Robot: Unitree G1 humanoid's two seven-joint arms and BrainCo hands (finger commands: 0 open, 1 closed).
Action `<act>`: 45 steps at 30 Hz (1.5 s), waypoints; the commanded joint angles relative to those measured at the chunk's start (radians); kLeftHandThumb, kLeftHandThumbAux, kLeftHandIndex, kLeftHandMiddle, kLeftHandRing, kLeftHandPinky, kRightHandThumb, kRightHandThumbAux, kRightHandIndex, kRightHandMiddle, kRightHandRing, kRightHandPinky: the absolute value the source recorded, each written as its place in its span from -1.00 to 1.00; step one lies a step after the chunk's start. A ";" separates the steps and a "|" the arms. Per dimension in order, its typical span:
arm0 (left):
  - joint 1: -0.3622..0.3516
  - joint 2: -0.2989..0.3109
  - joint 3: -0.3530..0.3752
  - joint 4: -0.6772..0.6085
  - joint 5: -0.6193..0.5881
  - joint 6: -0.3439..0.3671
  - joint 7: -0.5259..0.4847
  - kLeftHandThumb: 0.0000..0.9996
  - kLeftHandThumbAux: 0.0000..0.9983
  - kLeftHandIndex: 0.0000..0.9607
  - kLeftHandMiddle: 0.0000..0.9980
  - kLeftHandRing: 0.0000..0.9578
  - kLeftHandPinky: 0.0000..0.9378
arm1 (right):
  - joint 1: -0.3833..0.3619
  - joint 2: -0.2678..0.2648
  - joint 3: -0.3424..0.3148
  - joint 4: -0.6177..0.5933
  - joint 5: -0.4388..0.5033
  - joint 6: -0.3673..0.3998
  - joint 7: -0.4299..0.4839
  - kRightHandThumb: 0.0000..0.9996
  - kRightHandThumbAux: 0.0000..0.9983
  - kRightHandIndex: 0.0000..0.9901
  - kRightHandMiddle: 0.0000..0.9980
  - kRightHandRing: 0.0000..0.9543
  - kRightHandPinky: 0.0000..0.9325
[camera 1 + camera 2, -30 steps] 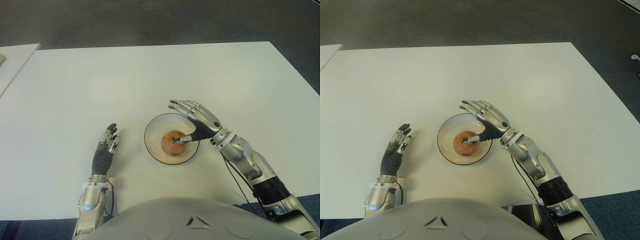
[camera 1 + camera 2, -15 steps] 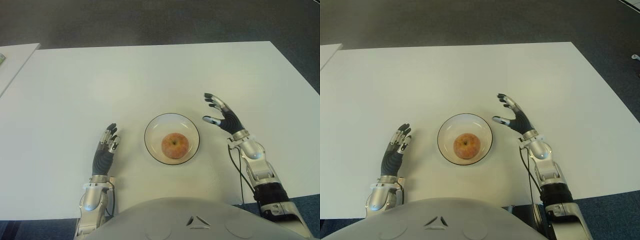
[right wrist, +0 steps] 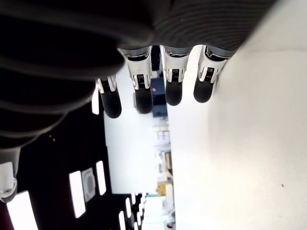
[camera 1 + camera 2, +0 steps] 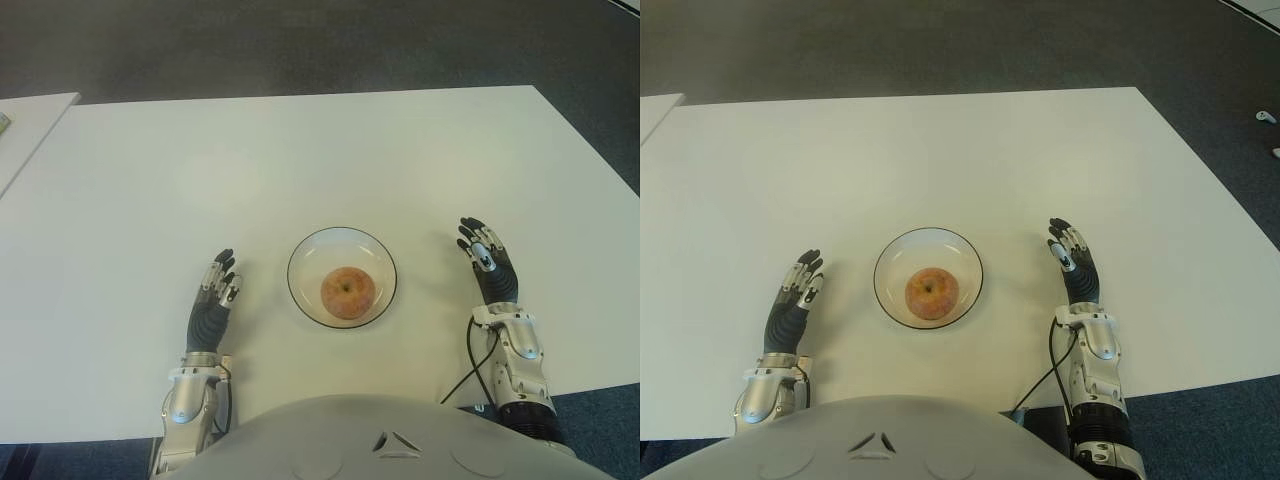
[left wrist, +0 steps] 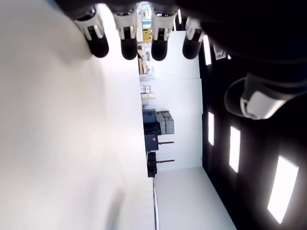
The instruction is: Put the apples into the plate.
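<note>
I saw one reddish-yellow apple (image 4: 348, 293) lying in the shallow, clear, dark-rimmed round plate (image 4: 303, 258) on the white table (image 4: 300, 160). My left hand (image 4: 212, 305) showed left of the plate, my right hand (image 4: 487, 265) right of it; both had straight fingers and held nothing.

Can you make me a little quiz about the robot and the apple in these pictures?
1. True or false: the apple sits inside the plate.
2. Which hand is holding the apple? A) the left hand B) the right hand C) neither hand
3. Fill in the gap: the plate stands on the white ____, between the two hands.

Key
1. True. The apple lies near the middle of the plate.
2. C. Both hands show beside the plate, one on each side, with fingers straight and nothing in them.
3. Table.
</note>
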 commanded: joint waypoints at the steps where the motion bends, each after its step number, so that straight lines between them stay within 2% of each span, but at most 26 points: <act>1: 0.018 -0.010 -0.015 0.052 0.000 0.061 -0.014 -0.92 -0.11 -1.00 -1.00 -1.00 -1.00 | 0.043 0.020 0.016 0.099 -0.031 0.022 0.026 -0.68 -0.02 -0.75 -0.78 -0.86 -0.83; 15: 0.015 -0.028 -0.010 0.093 0.012 0.030 0.002 -0.92 -0.06 -1.00 -1.00 -1.00 -0.98 | 0.026 0.053 0.046 0.170 -0.068 -0.028 0.053 -0.67 0.04 -0.81 -0.80 -0.86 -0.80; 30: 0.023 -0.049 -0.013 0.091 0.033 0.011 0.028 -0.91 -0.04 -0.95 -0.98 -0.98 -0.93 | 0.028 0.078 0.059 0.193 -0.062 -0.019 0.073 -0.69 0.05 -0.83 -0.84 -0.89 -0.84; 45: 0.044 -0.062 -0.021 0.064 0.052 0.023 0.036 -0.92 -0.09 -0.96 -0.99 -0.99 -0.92 | 0.037 0.088 0.064 0.182 -0.065 -0.029 0.077 -0.67 0.11 -0.85 -0.82 -0.88 -0.83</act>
